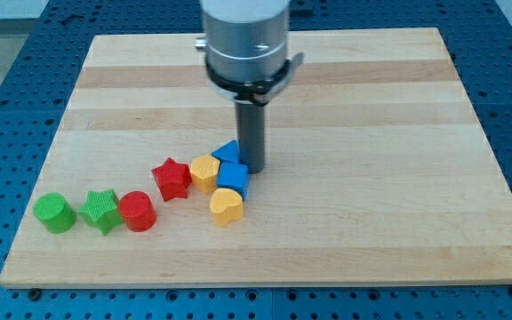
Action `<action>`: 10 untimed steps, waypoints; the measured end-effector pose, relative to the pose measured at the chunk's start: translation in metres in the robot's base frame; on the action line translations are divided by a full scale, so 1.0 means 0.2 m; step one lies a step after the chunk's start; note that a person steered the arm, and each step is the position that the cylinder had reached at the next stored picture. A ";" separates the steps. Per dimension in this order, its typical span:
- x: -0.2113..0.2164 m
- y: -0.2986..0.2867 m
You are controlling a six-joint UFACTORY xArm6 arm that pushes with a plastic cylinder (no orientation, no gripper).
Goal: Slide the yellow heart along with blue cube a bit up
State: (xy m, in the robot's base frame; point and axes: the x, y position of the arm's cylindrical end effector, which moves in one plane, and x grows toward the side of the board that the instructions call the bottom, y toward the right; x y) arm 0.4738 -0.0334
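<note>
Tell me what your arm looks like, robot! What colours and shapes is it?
My arm ends in a fat, round, silvery-grey metal cylinder with a black ring around its bottom edge. Below that hangs a straight dark grey rod, like a thick crayon. My tip is its plain, flat lower end. I can't see any cables or markings on it.

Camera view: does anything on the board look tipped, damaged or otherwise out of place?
Nothing stands out. All the blocks sit flat on the wooden board, none tipped or damaged. The yellow heart touches the blue cube just above it, and my tip rests at the cube's upper right.
</note>
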 end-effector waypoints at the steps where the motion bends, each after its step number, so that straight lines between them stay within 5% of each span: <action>1: 0.00 -0.04; 3: 0.02 0.36; 5: 0.38 0.69; 7: 0.53 0.69; 8: 0.70 0.57; 10: 0.71 0.14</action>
State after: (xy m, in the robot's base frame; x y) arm 0.6164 -0.0054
